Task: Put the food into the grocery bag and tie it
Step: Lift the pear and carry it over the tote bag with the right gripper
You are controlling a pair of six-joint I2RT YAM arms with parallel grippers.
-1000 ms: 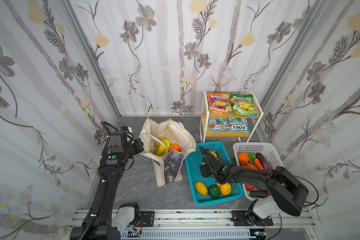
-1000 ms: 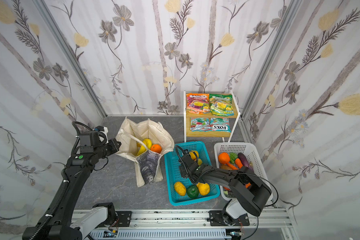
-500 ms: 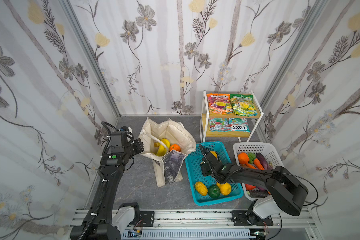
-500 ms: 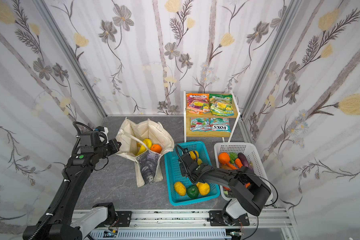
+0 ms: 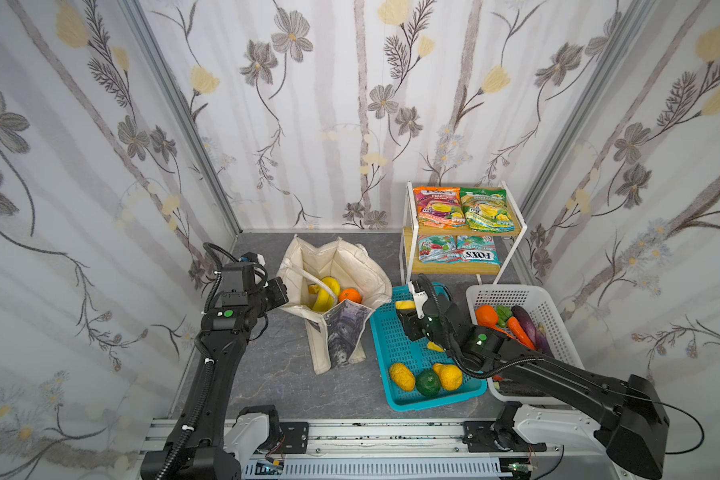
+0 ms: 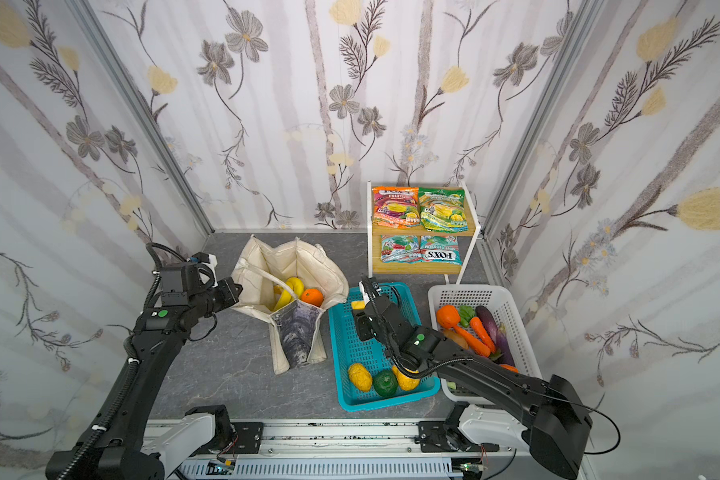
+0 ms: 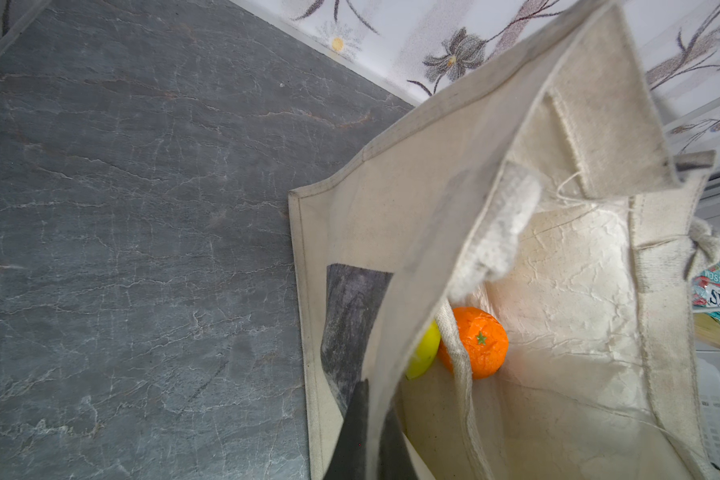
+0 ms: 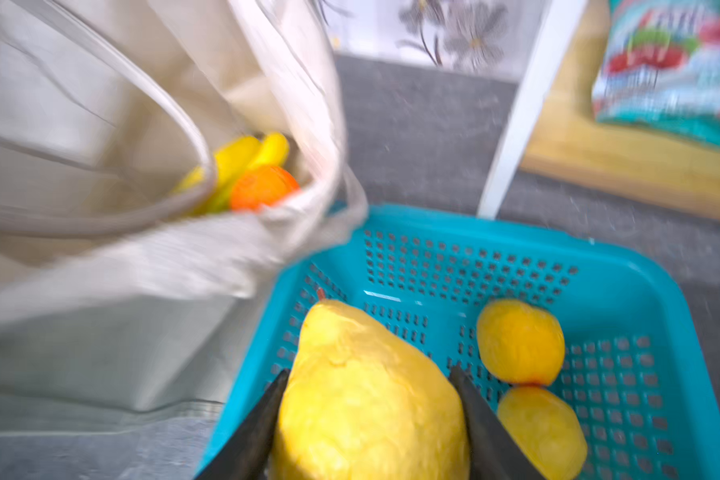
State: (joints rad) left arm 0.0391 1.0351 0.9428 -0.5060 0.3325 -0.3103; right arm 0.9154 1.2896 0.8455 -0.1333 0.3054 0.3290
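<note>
The teal packet (image 5: 476, 254) on the lower shelf (image 5: 454, 269) reads "FOX'S", upside down. The orange packet (image 5: 437, 208) above it reads "FRUITS".

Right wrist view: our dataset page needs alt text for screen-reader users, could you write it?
The right gripper clasps a large yellow pear-shaped fruit between its dark fingers, over a teal mesh basket holding two smaller yellow fruits. Beside the basket, an open cream tote bag shows bananas and an orange inside; the picture is motion-blurred.
</note>
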